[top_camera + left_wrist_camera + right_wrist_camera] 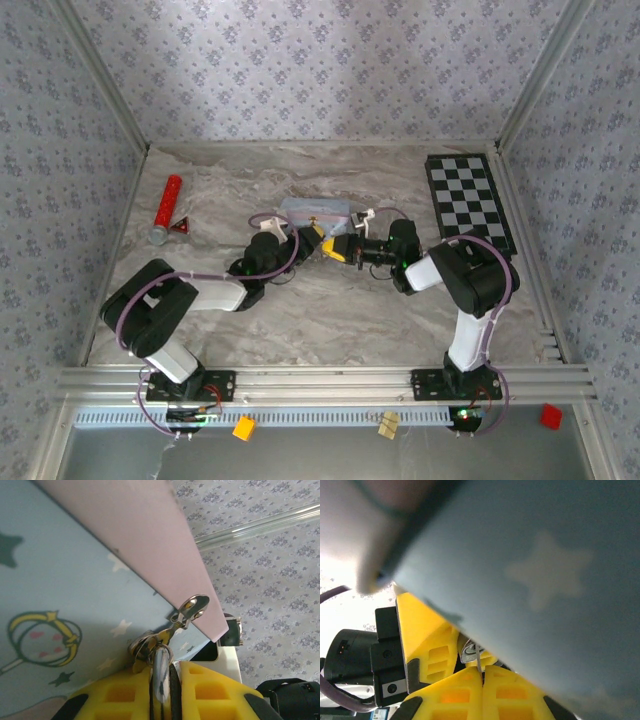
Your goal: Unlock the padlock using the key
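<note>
Left tool (162, 676) clamps the padlock (146, 648) at the pale blue tin's (75, 580) six o'clock edge, right tool (481, 676) pinches the key (478, 659).

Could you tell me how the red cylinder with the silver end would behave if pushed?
The red cylinder with a silver end lies on its side on the marbled table, so a sideways push would probably roll it. It looks straight, so likely stiff. The small red triangular piece beside its silver end might block it.
</note>
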Controlling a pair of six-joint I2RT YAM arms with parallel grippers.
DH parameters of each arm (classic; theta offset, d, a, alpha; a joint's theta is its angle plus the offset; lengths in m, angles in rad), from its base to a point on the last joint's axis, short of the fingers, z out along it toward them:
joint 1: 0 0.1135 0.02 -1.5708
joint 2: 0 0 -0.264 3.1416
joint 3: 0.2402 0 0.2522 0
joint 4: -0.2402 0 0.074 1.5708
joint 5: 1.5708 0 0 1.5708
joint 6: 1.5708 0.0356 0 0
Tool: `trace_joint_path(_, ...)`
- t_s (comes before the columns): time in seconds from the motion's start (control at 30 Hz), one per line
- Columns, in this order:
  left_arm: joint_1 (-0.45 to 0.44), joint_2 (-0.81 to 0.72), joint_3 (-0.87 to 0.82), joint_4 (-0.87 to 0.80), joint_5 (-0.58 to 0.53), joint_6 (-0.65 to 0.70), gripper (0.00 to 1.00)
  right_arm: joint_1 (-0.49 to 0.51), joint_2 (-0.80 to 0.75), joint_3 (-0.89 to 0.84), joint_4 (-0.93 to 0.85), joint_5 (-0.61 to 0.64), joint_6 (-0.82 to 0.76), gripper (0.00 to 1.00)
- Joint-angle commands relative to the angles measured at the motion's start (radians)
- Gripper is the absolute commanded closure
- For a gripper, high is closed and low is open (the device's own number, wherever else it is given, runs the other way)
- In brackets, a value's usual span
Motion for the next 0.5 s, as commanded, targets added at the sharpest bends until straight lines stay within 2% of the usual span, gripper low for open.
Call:
trace_joint_path(0.0, -0.112, -0.062, -0.012, 0.033, 0.463, 0.031, 1.00, -0.010, -0.011, 0.050, 0.073, 0.275, -0.037, 0.97)
trace_joint_path(0.47, -0.073, -0.081, -0.049, 0.011, 0.309, -0.055, 1.00, 0.007, 0.016, 0.010, 0.079, 0.298, -0.047, 0.85)
